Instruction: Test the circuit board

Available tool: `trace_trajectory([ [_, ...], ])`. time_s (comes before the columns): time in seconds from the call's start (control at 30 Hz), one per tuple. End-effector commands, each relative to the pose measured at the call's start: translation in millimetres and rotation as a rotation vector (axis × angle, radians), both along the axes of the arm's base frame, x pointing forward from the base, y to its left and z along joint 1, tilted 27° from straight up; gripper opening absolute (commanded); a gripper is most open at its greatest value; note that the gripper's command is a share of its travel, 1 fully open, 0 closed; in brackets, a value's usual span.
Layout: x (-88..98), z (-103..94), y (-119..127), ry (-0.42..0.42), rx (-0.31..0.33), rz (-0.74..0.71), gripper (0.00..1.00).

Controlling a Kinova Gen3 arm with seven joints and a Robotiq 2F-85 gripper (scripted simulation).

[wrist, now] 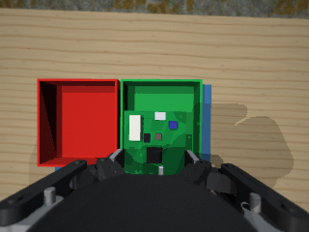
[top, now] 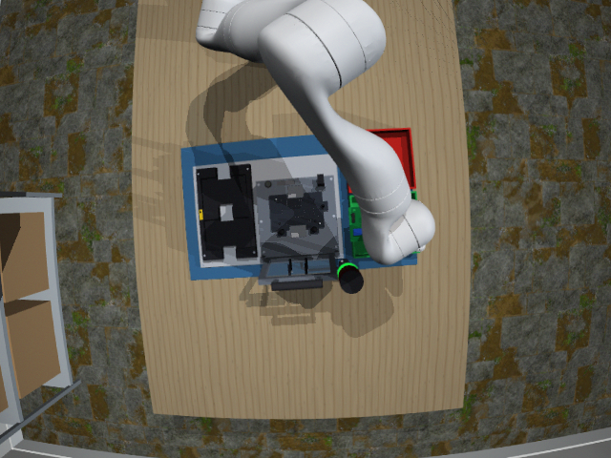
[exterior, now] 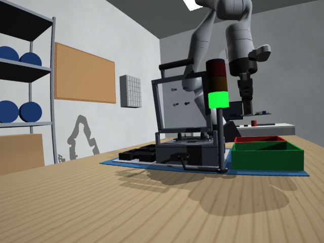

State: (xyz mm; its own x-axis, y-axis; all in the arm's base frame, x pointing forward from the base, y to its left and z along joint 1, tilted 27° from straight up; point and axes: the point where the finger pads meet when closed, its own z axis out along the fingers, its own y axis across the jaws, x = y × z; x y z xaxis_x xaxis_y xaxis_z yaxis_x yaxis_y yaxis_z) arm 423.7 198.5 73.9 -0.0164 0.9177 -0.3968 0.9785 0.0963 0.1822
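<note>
Wrist view: gripper (wrist: 154, 166) clamped on the circuit board (wrist: 155, 140), held flat above the green bin (wrist: 160, 86), red bin (wrist: 77, 121) at left. Exterior view shows the signal light (exterior: 218, 99) green and the tester lid (exterior: 183, 104) raised.

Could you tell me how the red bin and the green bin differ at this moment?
The red bin is red and shows only its bare floor, while the green bin is green and has the circuit board held above it by the end effector. The green bin matches the lit green signal light; the red bin does not. Both are open-topped, similar in size, and stand side by side.
</note>
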Motion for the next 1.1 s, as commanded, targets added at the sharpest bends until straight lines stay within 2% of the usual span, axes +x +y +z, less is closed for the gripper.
trace_trajectory([
  [0.0, 6.0, -12.8, 7, 0.002, -0.018, 0.004, 0.77],
  [0.4, 11.9, -27.1, 25, 0.002, -0.018, 0.004, 0.77],
  [1.07, 12.2, -27.8, 26, 0.002, -0.018, 0.004, 0.77],
])
